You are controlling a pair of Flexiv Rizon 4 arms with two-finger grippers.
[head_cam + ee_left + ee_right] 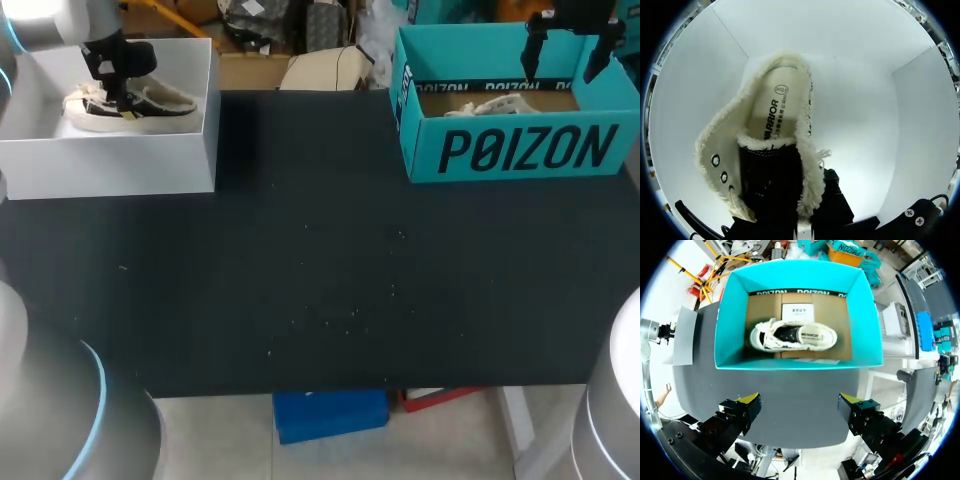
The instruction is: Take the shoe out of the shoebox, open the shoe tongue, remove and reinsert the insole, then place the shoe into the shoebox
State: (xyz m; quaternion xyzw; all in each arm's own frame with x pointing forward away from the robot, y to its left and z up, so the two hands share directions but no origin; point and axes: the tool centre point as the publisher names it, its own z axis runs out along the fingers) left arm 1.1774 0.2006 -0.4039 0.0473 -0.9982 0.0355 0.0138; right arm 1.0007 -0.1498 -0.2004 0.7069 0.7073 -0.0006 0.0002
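Head view takes in the black table (pixel 320 290), with two boxes at its far side, well apart. At the far left stands a white box (pixel 110 165), open on top. At the far right is the teal shoebox (pixel 520 150), also open.

In the white box lies a fleece-lined shoe (pixel 165 105), dark on the outside with a cream sole. The left wrist view looks straight down into it: the pale insole (pixel 772 112) sits in place inside, and the black tongue (pixel 770 170) lies over the front of the opening. In the teal shoebox a white shoe (pixel 792 335) rests on the brown cardboard floor, about mid-box.

The left gripper (pixel 122 92) is down inside the white box, right at the fleece-lined shoe. Whether it is clamped on the shoe, I cannot tell. The right gripper (pixel 565 50) hangs above the teal shoebox, its fingers (pixel 747 402) wide apart and holding nothing.
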